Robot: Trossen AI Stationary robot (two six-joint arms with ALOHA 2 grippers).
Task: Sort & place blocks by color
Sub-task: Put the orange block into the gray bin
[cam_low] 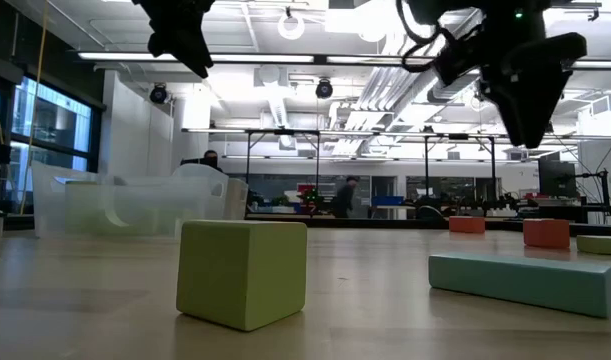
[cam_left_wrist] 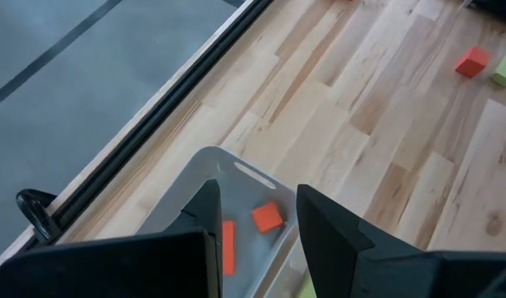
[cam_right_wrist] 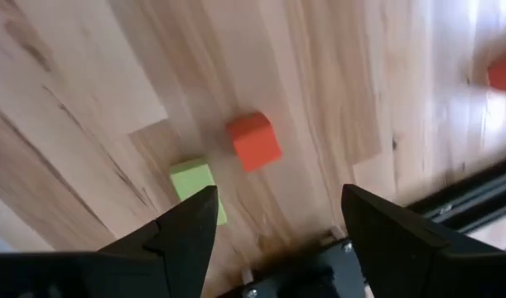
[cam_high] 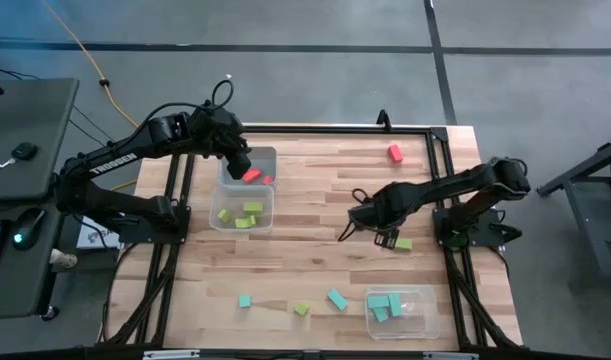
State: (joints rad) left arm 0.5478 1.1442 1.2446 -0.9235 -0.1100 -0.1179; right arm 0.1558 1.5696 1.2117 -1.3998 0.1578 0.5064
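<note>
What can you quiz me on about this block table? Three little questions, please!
1. True or false: the tub on the right arm's side holds red blocks.
2. Which gripper hangs over the tub at the back of the table? A) left gripper B) right gripper C) neither
3. The right gripper's open fingers point down at a lime green block. What colour is the cube next to it?

Key:
1. False. It holds teal blocks.
2. A. That tub has the red blocks in it.
3. Red.
</note>
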